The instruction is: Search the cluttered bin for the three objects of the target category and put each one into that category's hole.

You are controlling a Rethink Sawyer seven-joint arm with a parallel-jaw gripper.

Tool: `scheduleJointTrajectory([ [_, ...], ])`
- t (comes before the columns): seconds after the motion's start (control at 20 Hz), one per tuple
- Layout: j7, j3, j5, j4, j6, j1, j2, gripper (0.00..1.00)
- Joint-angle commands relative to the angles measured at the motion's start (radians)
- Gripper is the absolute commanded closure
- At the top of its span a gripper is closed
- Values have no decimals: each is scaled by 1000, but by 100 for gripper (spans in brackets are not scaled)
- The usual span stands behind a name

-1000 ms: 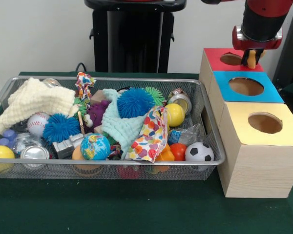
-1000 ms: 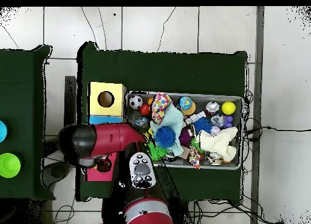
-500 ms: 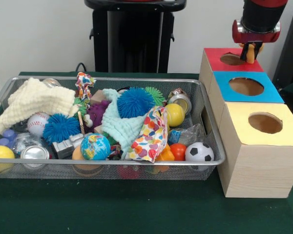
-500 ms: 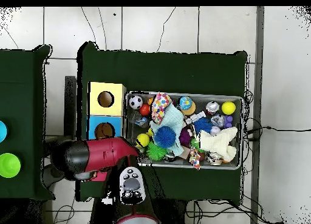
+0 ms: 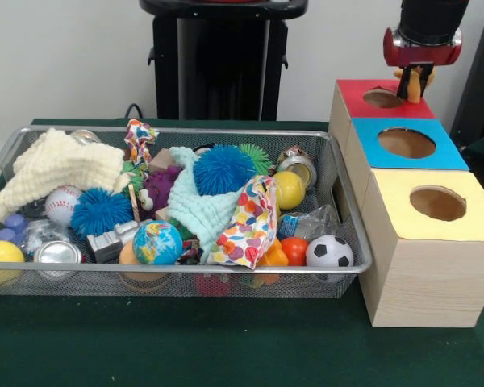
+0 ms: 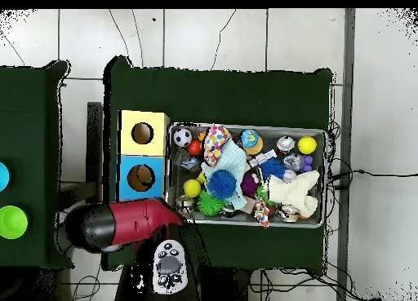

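My gripper (image 5: 411, 83) hangs at the top right, above the far edge of the red-topped box's hole (image 5: 382, 97). It is shut on a small orange-yellow toy (image 5: 414, 87) that dangles between the fingers. The blue-topped box's hole (image 5: 406, 143) lies just in front of it and is open and dark; it also shows in the overhead view (image 6: 140, 176). The wire mesh bin (image 5: 185, 272) is full of clutter. A purple furry toy (image 5: 157, 187) lies near its middle. In the overhead view my arm (image 6: 122, 223) covers the red-topped box and hides the gripper.
The yellow-topped box (image 5: 438, 203) stands nearest the camera in the row of boxes. The bin holds blue spiky puffballs (image 5: 223, 168), a soccer ball (image 5: 330, 251), a globe ball (image 5: 156, 242), cans, cloths and a cream knit cloth (image 5: 60, 165). The black pedestal (image 5: 222, 60) stands behind the bin.
My gripper has moved a little at the same height with the orange-yellow toy still in it. In the overhead view the arm has drawn back toward the base, uncovering the blue-topped box.
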Motion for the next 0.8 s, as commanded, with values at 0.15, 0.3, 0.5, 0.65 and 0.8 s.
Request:
scheduleJointTrajectory([
  [0.15, 65, -67, -120, 107, -123, -74, 93, 100],
  [0.3, 18, -74, -163, 98, -137, -100, 100, 100],
  [0.5, -9, -90, -236, 84, -162, -119, 107, 100],
  [0.65, -18, -74, -271, 87, -168, -145, 109, 100],
  [0.8, 0, -69, -296, 87, -166, -150, 105, 100],
])
